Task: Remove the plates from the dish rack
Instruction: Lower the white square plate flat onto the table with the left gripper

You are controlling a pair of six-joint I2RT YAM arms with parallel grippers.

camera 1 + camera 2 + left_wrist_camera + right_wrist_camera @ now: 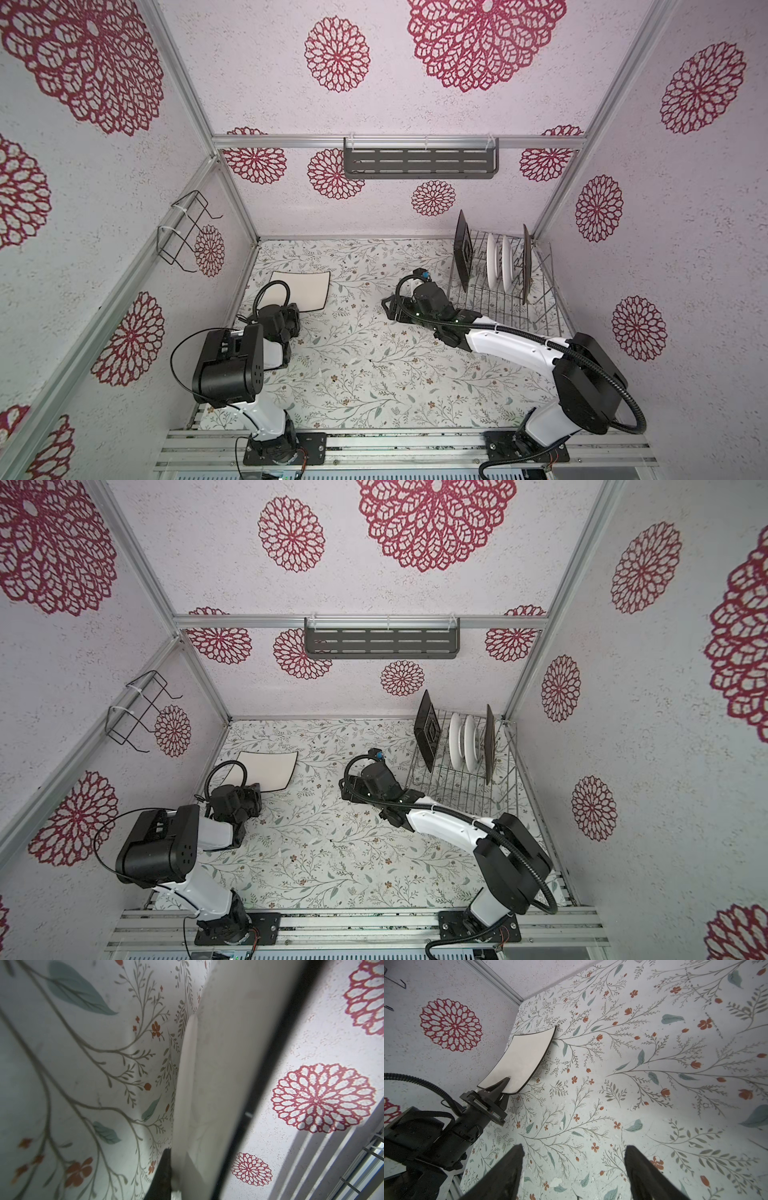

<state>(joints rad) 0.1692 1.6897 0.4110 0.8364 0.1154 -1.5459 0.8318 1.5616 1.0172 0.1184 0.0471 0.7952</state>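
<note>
A white square plate with a black rim (301,291) (266,771) (521,1057) lies low over the table at the back left. My left gripper (296,311) (256,789) (176,1178) is shut on its near edge; the left wrist view shows the plate (218,1064) edge-on. The silver wire dish rack (498,316) (457,791) stands at the back right. In it, upright, are a black square plate (463,249), two round white plates (492,262) and a dark plate (527,262). My right gripper (388,309) (345,789) (573,1159) hangs open and empty just left of the rack.
A dark grey slotted shelf (419,162) hangs on the back wall. A small black wire bracket (187,232) is tied to the left frame rail. Aluminium posts mark the cell's corners, and the flowered table cloth (374,365) stretches between the two arms.
</note>
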